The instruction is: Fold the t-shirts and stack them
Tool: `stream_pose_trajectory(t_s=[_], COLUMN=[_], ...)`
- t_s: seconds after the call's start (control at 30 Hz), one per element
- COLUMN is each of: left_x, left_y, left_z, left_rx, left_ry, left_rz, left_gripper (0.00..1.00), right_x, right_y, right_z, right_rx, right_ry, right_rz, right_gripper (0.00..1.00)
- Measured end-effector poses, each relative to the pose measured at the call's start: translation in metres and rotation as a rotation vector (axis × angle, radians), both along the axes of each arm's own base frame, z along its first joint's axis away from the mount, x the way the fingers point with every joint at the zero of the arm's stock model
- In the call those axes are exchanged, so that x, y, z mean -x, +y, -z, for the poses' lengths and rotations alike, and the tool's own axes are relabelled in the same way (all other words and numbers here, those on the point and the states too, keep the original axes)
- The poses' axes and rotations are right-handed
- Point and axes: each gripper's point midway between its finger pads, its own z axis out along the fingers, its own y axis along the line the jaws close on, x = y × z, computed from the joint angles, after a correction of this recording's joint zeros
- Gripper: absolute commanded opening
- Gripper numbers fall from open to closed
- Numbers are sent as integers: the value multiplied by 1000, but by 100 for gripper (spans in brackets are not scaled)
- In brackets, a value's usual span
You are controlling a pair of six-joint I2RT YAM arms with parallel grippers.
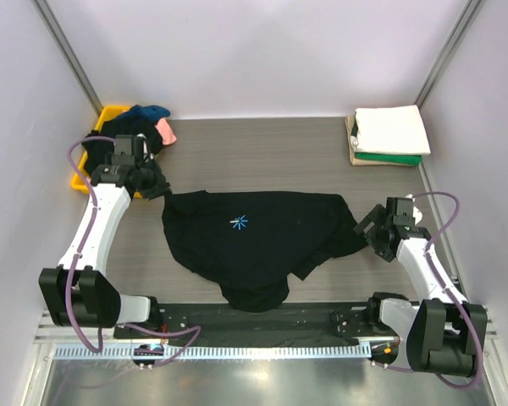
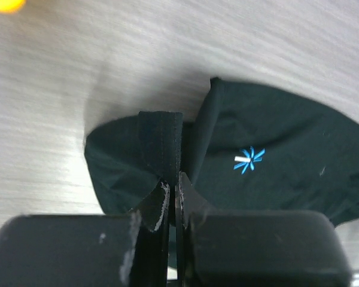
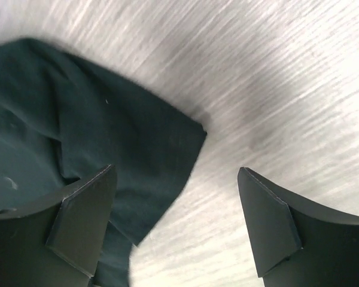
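Your right gripper (image 3: 176, 174) hangs with fingers spread and empty, the black t-shirt (image 1: 254, 241) lying just to its left. Your left gripper (image 2: 172, 194), fingers pressed together, pinches the shirt's opposite edge, so its long axis runs left-right across mid-table. Farther back there's one folded stack (image 1: 391, 135) of three (white, green, tan) on the right, and one loose heap (image 1: 148, 123) in the yellow tray (image 1: 110, 112) on the left, count unclear.

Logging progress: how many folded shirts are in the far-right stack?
3: white shirt on top, green shirt under it, tan shirt at the bottom, peeking out at the side. Thinner ones could be hidden between them.
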Motion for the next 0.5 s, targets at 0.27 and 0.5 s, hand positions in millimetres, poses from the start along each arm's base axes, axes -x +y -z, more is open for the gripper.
stream_pose_trajectory(t_s=[0.27,0.5], left_x=[28,27], left_y=[-3,-6], left_z=[16,18], left_rx=[19,33], left_ry=[5,-3], left_rz=[15,26], left_gripper=[0,0], right_x=[-16,-32], right_y=[5,5], right_z=[20,23], right_rx=[-63,-73], right_ry=[-32,-90], right_rz=[4,4], right_gripper=[73,4])
